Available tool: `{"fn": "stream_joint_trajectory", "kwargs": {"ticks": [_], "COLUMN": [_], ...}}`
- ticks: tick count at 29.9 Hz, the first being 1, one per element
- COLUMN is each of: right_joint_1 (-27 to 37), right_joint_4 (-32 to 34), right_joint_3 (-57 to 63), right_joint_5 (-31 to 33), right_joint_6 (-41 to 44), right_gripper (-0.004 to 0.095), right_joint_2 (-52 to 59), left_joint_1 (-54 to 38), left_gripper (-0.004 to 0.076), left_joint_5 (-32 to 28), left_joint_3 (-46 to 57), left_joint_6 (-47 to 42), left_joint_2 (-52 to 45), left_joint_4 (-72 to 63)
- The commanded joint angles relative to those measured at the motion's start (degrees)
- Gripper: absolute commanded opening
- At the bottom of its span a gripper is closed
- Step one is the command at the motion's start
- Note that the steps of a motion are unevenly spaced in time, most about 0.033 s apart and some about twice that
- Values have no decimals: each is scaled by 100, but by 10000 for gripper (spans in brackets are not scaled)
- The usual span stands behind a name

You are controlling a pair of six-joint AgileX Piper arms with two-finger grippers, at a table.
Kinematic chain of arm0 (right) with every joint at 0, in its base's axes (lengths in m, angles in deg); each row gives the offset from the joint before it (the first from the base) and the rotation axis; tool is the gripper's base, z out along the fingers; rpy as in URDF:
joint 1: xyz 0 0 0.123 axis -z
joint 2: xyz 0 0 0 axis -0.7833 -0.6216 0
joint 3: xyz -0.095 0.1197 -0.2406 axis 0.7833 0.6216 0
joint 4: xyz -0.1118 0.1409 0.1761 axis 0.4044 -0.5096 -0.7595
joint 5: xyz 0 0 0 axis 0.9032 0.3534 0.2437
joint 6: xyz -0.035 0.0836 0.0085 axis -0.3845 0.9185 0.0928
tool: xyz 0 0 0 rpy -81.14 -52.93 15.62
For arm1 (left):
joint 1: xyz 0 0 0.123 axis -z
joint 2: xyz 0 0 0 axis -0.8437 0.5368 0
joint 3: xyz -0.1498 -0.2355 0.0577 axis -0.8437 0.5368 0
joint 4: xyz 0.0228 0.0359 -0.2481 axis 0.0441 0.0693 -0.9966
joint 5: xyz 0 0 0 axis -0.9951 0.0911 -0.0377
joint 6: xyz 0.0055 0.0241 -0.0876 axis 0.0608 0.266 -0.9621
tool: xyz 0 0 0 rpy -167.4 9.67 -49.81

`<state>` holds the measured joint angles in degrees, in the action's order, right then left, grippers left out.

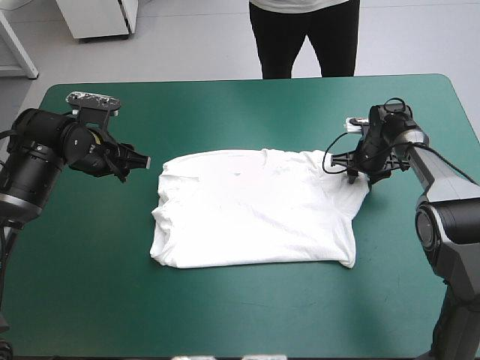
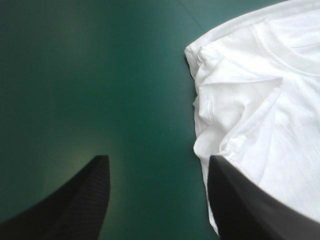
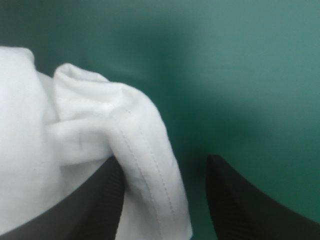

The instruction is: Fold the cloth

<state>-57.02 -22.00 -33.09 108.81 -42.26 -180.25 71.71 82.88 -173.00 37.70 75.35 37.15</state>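
Teal-green cover fills the high view, with the white T-shirt spread flat near the middle, collar toward the far edge. Left gripper sits just beside its far left corner, right gripper at its far right corner. Left wrist view: black fingers stand apart with bare cover between them, one finger overlapping the shirt's edge. Right wrist view: fingers closing, a hemmed fold of shirt between them, against one finger.
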Motion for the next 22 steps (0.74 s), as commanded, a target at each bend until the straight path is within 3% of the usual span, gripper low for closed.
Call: {"fn": "stream_joint_trajectory", "kwargs": {"ticks": [1,6,11,22], "right_joint_1": [56,56,56,-66], "right_joint_4": [-127,-327,-304,-353], "right_joint_3": [-107,-107,-123,-137], "right_joint_5": [-59,185,207,157], "right_joint_6": [-105,-120,-124,-192], "right_gripper": [429,284,-14,-17], "right_joint_2": [153,-128,-160,600], "left_joint_1": [-11,-11,-11,-11], "left_gripper": [419,419,419,419], "left_joint_5": [237,237,227,169], "left_joint_3": [-175,-175,-175,-175], "left_joint_6": [-12,-12,-12,-12], "left_joint_2": [-186,-186,-186,-186], "left_joint_4": [-11,-11,-11,-104]}}
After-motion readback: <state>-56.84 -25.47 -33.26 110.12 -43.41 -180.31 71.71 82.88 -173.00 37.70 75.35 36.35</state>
